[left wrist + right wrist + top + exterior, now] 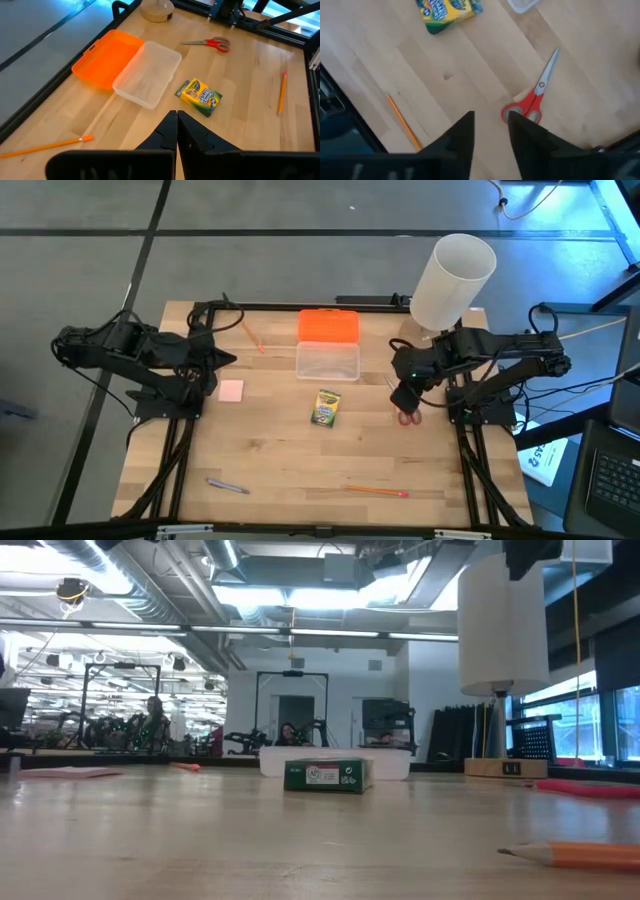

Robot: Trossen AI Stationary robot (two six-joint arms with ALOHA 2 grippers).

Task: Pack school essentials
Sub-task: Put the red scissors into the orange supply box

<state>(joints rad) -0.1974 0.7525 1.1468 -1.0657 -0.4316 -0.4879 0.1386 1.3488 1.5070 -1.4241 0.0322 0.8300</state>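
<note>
The red-handled scissors (408,416) lie flat near the table's right edge. My right gripper (491,125) hangs above and just beside their handles (520,111), pointing steeply down, open by a narrow gap and touching nothing. The yellow-green crayon box (326,408) lies at the table's middle. A pink pad (231,390) lies at the left, close to my left gripper (177,122), which is shut, empty and held above the table. One orange pencil (250,337) lies at the far left and another (375,491) near the front edge. A purple pen (228,486) lies at the front left.
A clear plastic box (327,361) stands open at the far middle, its orange lid (328,326) lying flat behind it. A tall white cylinder (455,280) stands at the far right corner. Bare wood lies between the crayon box and the front edge.
</note>
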